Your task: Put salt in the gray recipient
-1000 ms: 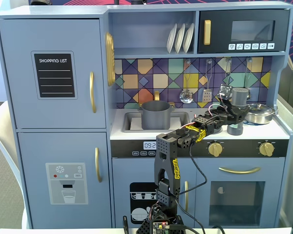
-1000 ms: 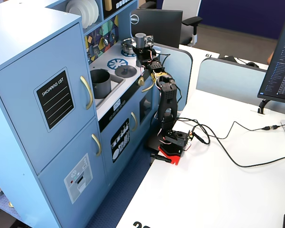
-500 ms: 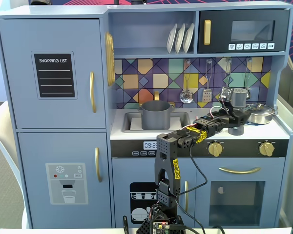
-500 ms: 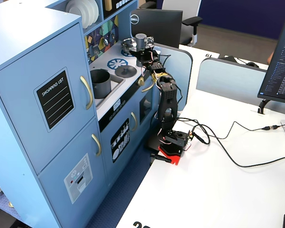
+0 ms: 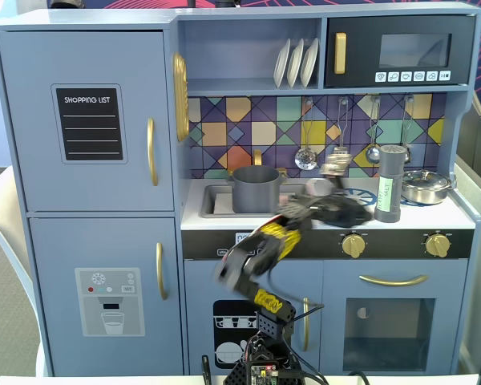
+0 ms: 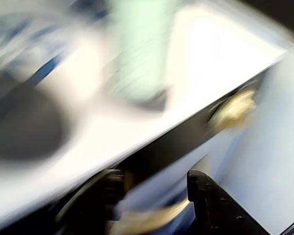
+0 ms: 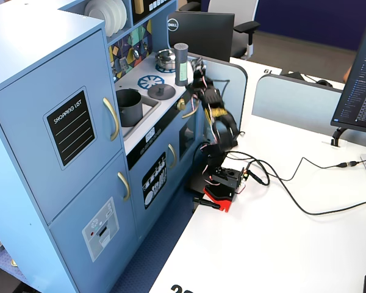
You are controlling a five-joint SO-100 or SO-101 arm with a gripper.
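Against the white table's far edge stands one large blue wooden toy kitchen [image 5: 96, 200], with three white plates [image 5: 297, 62] racked on its upper shelf. One black jointed robot arm [image 5: 264, 245] rises from a base on the table in front of it and appears smeared by motion blur in both fixed views. One matte dark-gray cylindrical pot [image 5: 256, 189] sits in the sink recess left of centre on the counter. One shiny steel pan [image 5: 426, 186] rests at the far right end of the counter. One tall slim dark-gray salt shaker with a pale green label [image 5: 389, 184] stands upright on the right part of the counter, just left of the steel pan and well apart from the pot. One flat gray round lid with a knob [image 7: 161, 91] lies on the counter between the pot and the shaker. One two-finger gripper [image 5: 330, 178] hovers in front of the counter's front edge, left of the shaker and not touching it; blur hides the jaws in every view, so I cannot tell whether they are apart or together. From the wrist camera the shaker [image 6: 137, 54] is a pale green smear standing on the white countertop.
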